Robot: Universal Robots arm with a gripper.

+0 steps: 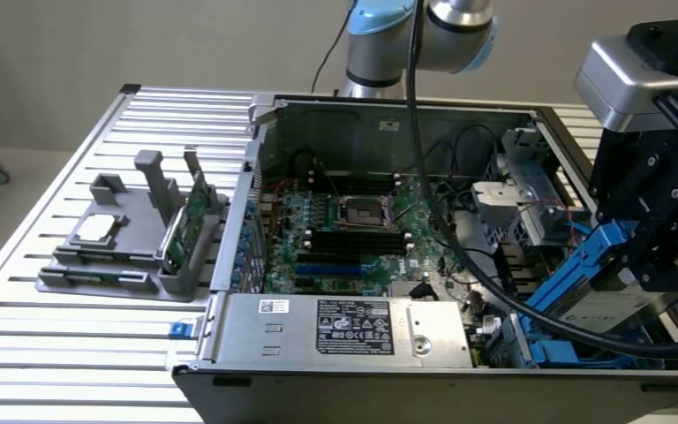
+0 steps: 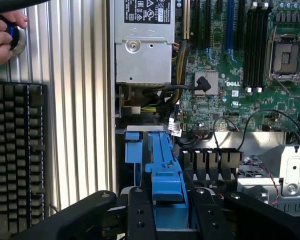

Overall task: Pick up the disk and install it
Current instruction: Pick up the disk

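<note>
At the exterior view's left, a slatted metal tabletop [image 1: 103, 353] carries a grey holder [image 1: 121, 269]. A small square chip [image 1: 98, 228] lies flat on the holder, and a green card [image 1: 186, 231] stands on edge in a slot at its right side. Just beside the holder is an open computer case [image 1: 433, 397], lying on its side. Inside it, the motherboard [image 1: 339, 238] takes up the middle, and a silver power supply [image 1: 339, 329] with a printed label runs along the near wall. A thick black cable [image 1: 457, 256] hangs from the arm and crosses above the board.

Further right, at the case's near right corner, is the disk [image 1: 604, 305] – silver-grey with a blue frame. It is tilted, with its low end towards the blue rails of the drive bay [image 1: 539, 349]. It looks to be just over the bay rather than seated, though its lower end is partly hidden. The black gripper [image 1: 657, 256] is at the far right, clamped on the disk. In the wrist view, one finger presses each side of the blue frame.

The wrist view also shows a black keyboard [image 2: 15, 160] on the tabletop – outside the case, with bare slats between them. Near it, a person's hand [image 2: 2, 35] rests on a round knob [image 2: 17, 42].
</note>
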